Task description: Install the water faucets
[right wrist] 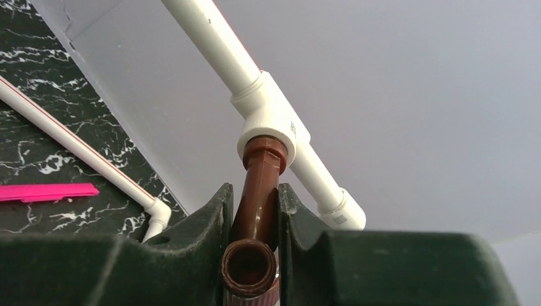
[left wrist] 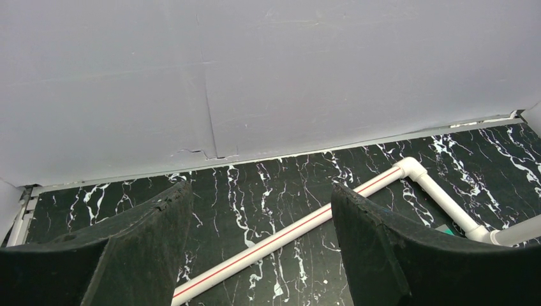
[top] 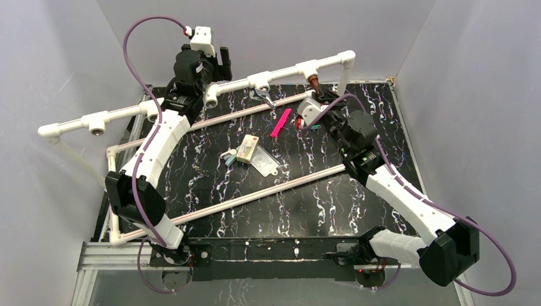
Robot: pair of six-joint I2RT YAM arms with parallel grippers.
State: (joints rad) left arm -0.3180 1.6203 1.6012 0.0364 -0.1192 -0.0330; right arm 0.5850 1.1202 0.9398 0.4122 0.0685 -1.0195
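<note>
Aloft, right hand point(right wrist: 253, 194) clamping brown faucet point(right wrist: 261, 167) at tee point(right wrist: 271, 124), left hand point(left wrist: 260, 190) agape.

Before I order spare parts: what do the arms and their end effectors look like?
The left arm and right arm have white shells, black joints and purple cables. The left end effector and right end effector each have two dark wedge-shaped fingers.

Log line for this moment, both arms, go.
right tool shut on brown faucet, end at tee socket | left tool open, empty | silver faucet installed
</note>
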